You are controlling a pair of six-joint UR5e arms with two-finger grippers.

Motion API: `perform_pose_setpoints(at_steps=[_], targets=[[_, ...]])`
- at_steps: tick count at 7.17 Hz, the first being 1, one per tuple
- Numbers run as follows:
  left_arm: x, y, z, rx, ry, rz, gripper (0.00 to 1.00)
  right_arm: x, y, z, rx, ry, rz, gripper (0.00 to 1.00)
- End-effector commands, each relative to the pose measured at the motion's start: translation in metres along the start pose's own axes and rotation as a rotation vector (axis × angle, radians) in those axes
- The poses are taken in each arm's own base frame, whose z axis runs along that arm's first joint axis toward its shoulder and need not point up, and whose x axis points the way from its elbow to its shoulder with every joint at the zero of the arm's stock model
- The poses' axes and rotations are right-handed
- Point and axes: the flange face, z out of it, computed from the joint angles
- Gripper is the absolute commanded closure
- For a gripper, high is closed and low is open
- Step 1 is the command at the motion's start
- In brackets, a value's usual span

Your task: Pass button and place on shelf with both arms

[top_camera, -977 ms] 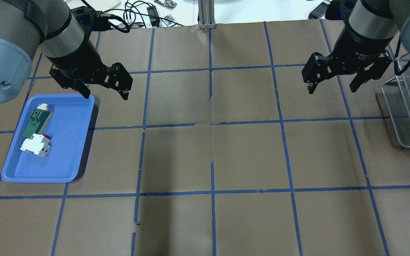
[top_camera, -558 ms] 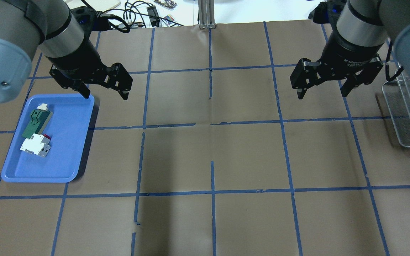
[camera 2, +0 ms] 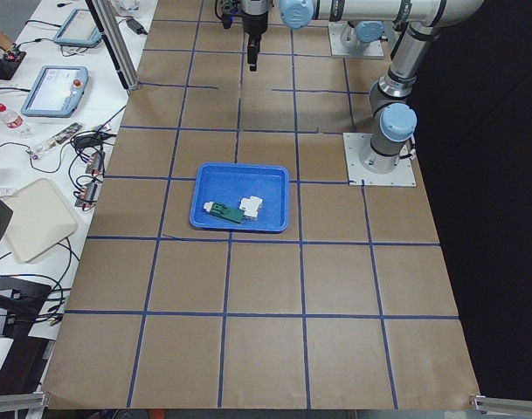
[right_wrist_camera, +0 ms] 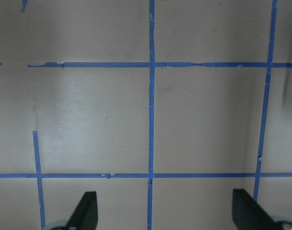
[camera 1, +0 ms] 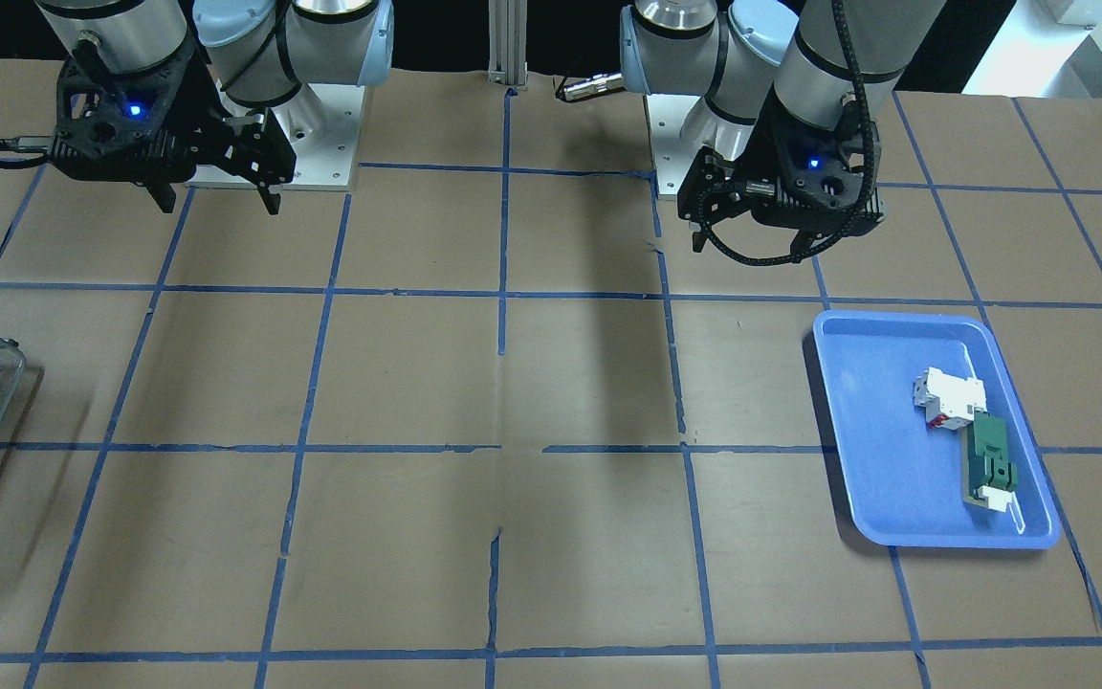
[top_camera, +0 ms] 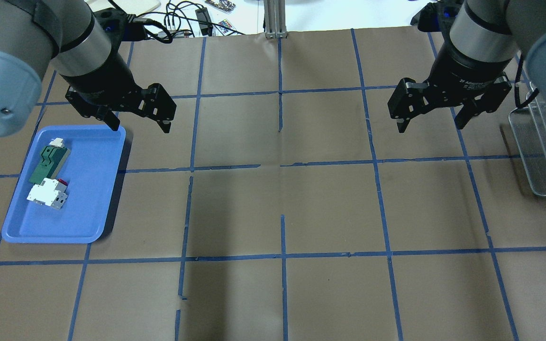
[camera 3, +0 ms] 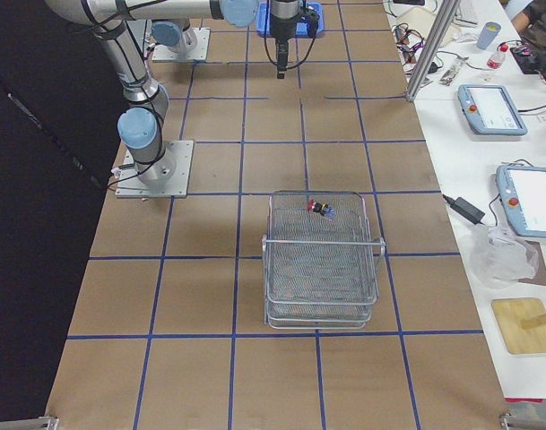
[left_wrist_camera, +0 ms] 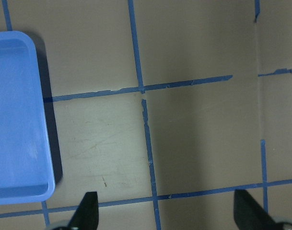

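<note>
My left tool (top_camera: 140,127), right tool (top_camera: 429,127) both spread open, empty. Red-capped black push button (camera 3: 323,210) lies in grey wire-mesh shelf (camera 3: 319,278); risk: nearby right arm (top_camera: 481,33) nudges shelf, button rolls.

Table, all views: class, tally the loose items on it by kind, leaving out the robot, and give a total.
Blue tray: 1
White block: 1
Green part: 1
Wire rack: 1
Red button: 1
Total: 5
</note>
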Motion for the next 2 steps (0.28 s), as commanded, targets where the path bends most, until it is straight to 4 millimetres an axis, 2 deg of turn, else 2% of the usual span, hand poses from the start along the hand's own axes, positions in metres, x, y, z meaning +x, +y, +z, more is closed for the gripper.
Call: perform_pose_setpoints(at_steps=[1, 2], targets=[[-0.0001, -0.0001, 0.0002, 0.0, 0.0, 0.0, 0.0, 0.0003, -0.0006, 0.0012, -0.003, 0.001, 0.001, 0.0], [-0.0001, -0.0001, 0.0002, 0.0, 0.0, -0.002, 0.0, 0.001, -0.0011, 0.0015, 0.0, 0.001, 0.003, 0.0]])
